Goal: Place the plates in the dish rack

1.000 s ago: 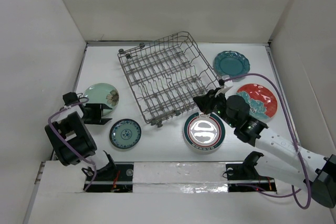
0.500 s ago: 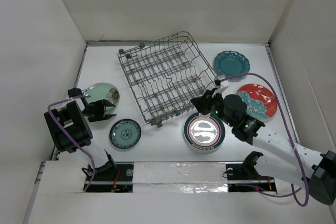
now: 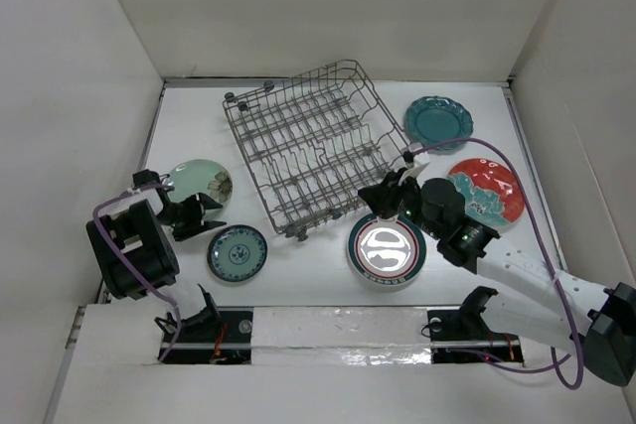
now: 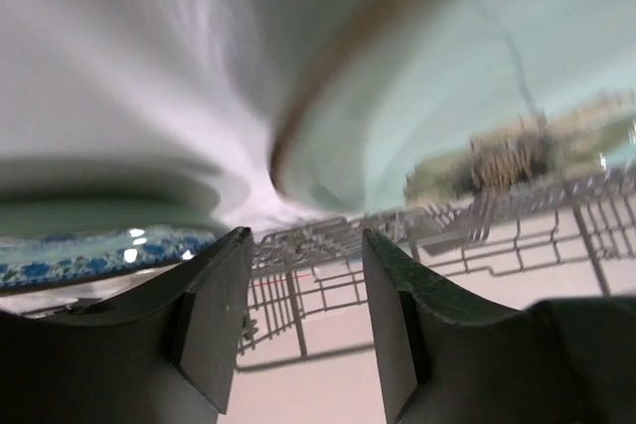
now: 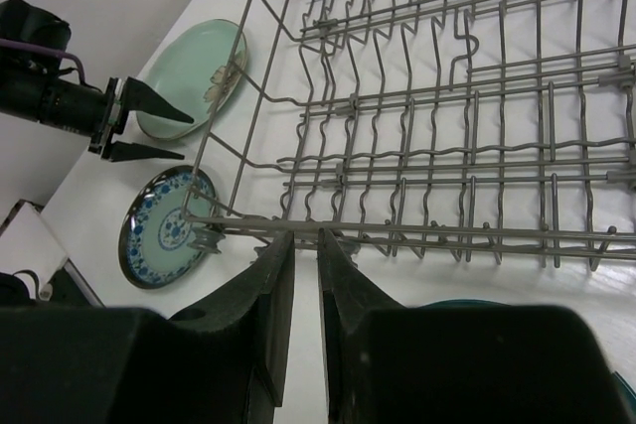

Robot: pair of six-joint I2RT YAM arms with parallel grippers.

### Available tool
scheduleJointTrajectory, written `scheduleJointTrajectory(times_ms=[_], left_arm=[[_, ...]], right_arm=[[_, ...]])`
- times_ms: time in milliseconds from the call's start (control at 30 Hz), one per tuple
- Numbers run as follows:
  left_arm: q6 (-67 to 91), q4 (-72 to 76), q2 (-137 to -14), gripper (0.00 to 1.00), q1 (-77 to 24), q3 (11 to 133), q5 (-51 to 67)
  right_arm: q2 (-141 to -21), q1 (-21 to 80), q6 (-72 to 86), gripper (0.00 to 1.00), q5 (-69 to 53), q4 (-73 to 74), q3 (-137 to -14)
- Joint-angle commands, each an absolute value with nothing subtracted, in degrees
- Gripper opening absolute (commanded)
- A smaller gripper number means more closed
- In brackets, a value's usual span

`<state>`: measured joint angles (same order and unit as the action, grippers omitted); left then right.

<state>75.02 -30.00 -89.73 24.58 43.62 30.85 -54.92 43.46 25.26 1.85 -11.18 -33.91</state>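
The grey wire dish rack point(image 3: 316, 146) stands mid-table with no plates in it. The pale green plate point(image 3: 202, 182) lies at the left, with the small white and teal plate point(image 3: 237, 252) in front of it. My left gripper point(image 3: 213, 215) is open and empty, low between these two plates; its wrist view shows the green plate point(image 4: 447, 96) close above the gripper point(image 4: 305, 237). My right gripper point(image 3: 373, 198) is almost shut and empty at the rack's near rim point(image 5: 447, 237), above the red-and-dark ringed plate point(image 3: 387, 250).
The scalloped teal plate point(image 3: 438, 121) lies at the far right, and the red-and-teal floral plate point(image 3: 487, 191) is in front of it, beside my right arm. White walls enclose the table on the left, right and back.
My left gripper has moved a little right along the green plate's near edge, towards the small plate. My right gripper has shifted slightly left at the rack's rim.
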Motion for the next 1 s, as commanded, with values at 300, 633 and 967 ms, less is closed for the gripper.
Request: scheduleJointTrajectory(times_ms=[300, 633, 967], left_arm=[[51.7, -18.1, -68.5, 0.58, 22.6, 44.6, 30.3], [35.9, -2.6, -44.7, 0.08, 22.1, 43.2, 30.3], [33.7, -1.2, -22.9, 0.00, 14.2, 39.5, 30.3]], right_arm=[[-54.4, 43.1, 23.3, 0.21, -1.2, -13.6, -36.8], [-58.0, 51.5, 17.3, 0.00, -0.3, -14.4, -39.1], [-75.9, 60.0, 17.7, 0.01, -3.7, -13.1, -51.0]])
